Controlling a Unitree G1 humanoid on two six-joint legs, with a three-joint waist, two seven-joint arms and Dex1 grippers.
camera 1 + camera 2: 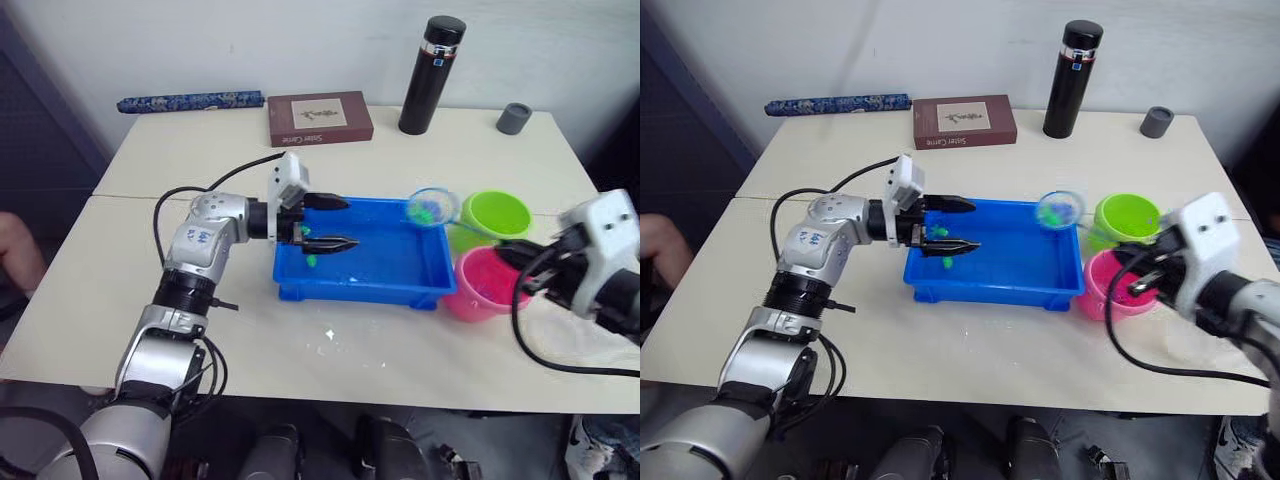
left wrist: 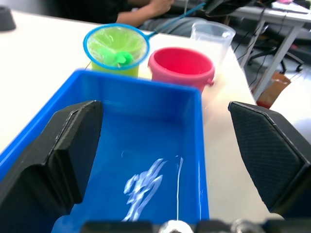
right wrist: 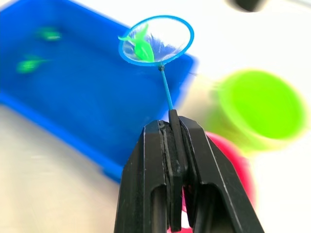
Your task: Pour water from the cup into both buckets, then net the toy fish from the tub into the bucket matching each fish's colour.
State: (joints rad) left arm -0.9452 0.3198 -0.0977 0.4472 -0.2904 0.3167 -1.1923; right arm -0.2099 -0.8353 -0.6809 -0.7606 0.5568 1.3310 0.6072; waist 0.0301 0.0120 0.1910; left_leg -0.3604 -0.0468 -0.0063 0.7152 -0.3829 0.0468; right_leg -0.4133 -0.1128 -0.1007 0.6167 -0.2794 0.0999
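Observation:
The blue tub sits mid-table with two green toy fish in its water near the left end. My left gripper is open over that left end, its fingers above the water. My right gripper is shut on the thin handle of a blue-rimmed net. The net hangs over the tub's far right corner with a green fish in it, just beside the lime green bucket. In front of that bucket stands the pink bucket. The clear cup stands to the right of the pink bucket.
A tall black flask, a grey cap, a brown book and a blue patterned roll line the table's far edge. A person's arm shows at the left edge.

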